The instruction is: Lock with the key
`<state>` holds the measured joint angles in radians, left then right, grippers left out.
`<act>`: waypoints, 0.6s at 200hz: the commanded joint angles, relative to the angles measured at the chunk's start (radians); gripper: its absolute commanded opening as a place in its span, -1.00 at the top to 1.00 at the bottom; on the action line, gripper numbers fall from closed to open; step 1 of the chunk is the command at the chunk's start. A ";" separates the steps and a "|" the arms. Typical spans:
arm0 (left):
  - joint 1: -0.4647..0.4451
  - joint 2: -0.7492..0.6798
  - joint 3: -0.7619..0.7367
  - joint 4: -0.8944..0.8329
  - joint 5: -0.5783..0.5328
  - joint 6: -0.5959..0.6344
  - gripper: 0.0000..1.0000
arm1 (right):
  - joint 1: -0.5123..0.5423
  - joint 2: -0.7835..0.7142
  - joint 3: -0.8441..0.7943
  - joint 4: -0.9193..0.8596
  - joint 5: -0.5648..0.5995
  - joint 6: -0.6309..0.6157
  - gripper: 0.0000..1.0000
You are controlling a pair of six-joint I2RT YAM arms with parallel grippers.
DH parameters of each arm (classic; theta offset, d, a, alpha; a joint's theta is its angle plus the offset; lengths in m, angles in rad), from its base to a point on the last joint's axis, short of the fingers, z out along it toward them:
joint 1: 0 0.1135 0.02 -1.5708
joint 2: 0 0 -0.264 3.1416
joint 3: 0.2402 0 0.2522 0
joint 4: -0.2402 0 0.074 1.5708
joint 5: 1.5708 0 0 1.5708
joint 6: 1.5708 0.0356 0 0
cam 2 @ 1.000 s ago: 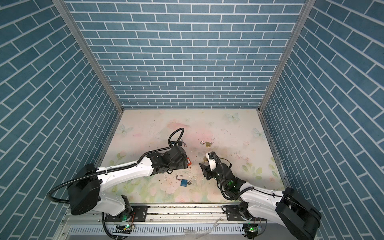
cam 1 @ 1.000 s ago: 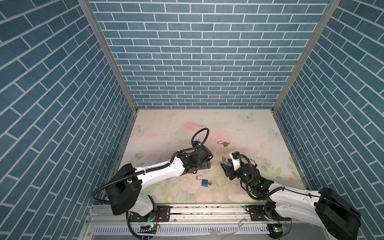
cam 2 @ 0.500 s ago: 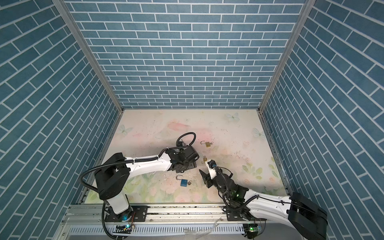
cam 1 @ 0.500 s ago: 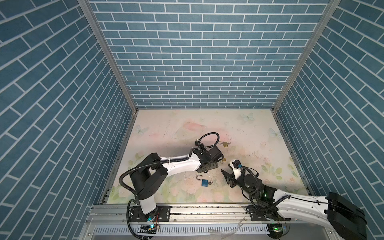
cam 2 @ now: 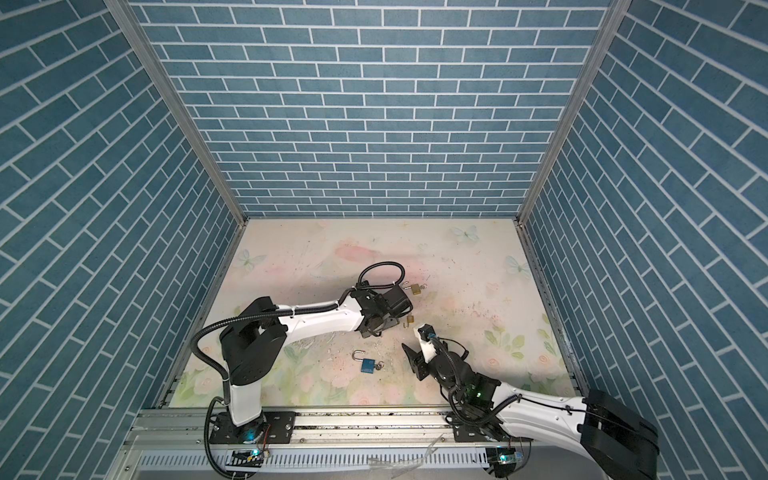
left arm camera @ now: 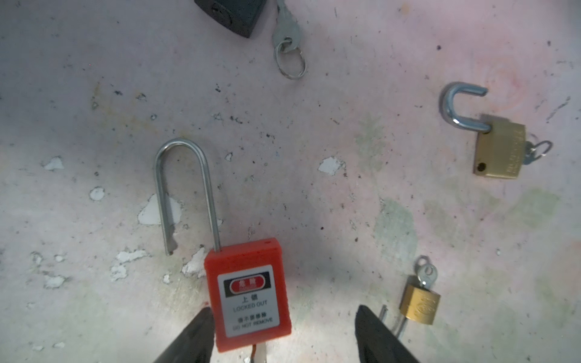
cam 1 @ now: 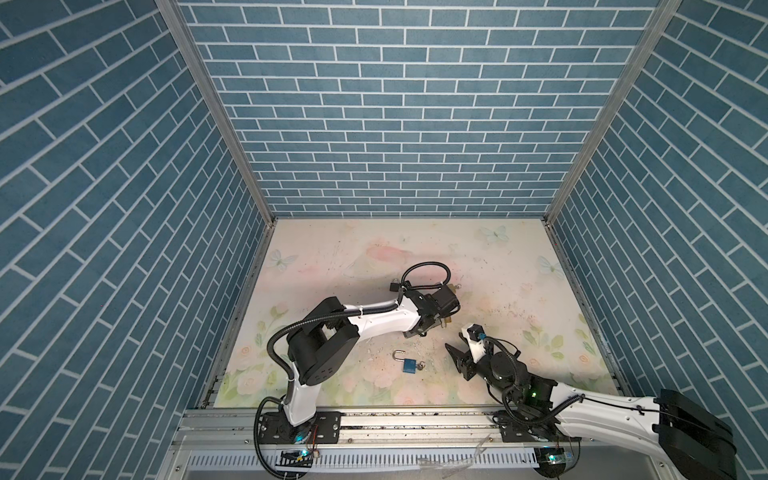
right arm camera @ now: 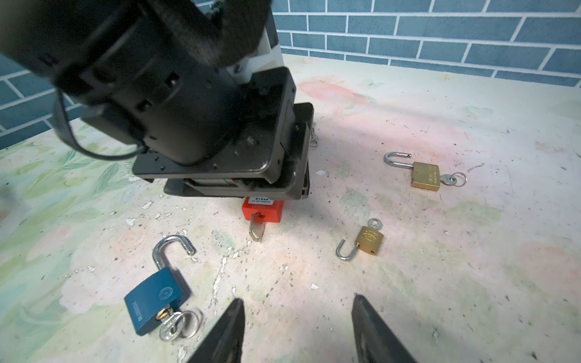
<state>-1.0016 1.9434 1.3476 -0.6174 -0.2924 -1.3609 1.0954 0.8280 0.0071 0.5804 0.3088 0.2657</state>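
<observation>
1. The red padlock point(left arm camera: 248, 295) lies flat and label up near the middle of the surface point(left arm camera: 314, 204). In both top views the left arm point(cam 1: 374, 328) hides it.
2. Its long shackle point(left arm camera: 181, 143) is open, with the free end clear of the body. A key point(right arm camera: 256, 231) sits in the base.
3. The left gripper point(left arm camera: 283, 309) hangs low over the padlock with its fingers point(left arm camera: 195, 333) wide. One finger is near the side of the red body. The other stands apart from it, close to the small brass padlock point(left arm camera: 419, 303).
4. The right gripper point(right arm camera: 298, 299) hovers over bare surface, its fingers apart with nothing between them.
5. In a top view the blue padlock point(cam 1: 409, 365) lies at about 7 o'clock from the left arm's tip and about 9 o'clock from the right gripper. Its shackle is open and keys hang from its base.
6. The small brass padlock sits at about 3 o'clock from the left arm's tip. The larger brass padlock point(cam 2: 415, 289) lies at 12 o'clock from the small one. Both have open shackles and a key in the base.
7. A black padlock point(left arm camera: 232, 12) shows only partly in the left wrist view.
</observation>
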 commanded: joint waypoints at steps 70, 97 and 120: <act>0.020 0.082 0.028 -0.073 -0.001 -0.061 -0.36 | 0.018 -0.012 -0.020 -0.014 -0.023 0.036 -0.09; 0.027 0.100 0.031 -0.067 -0.001 -0.058 -0.31 | 0.018 -0.009 -0.018 -0.013 -0.022 0.036 -0.09; 0.033 0.109 0.036 -0.065 -0.002 -0.055 -0.17 | 0.018 -0.004 -0.016 -0.014 -0.019 0.037 -0.09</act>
<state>-0.9802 2.0163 1.3735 -0.6621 -0.2890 -1.4059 1.1080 0.8207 0.0071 0.5606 0.2871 0.2832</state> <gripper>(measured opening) 0.619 0.543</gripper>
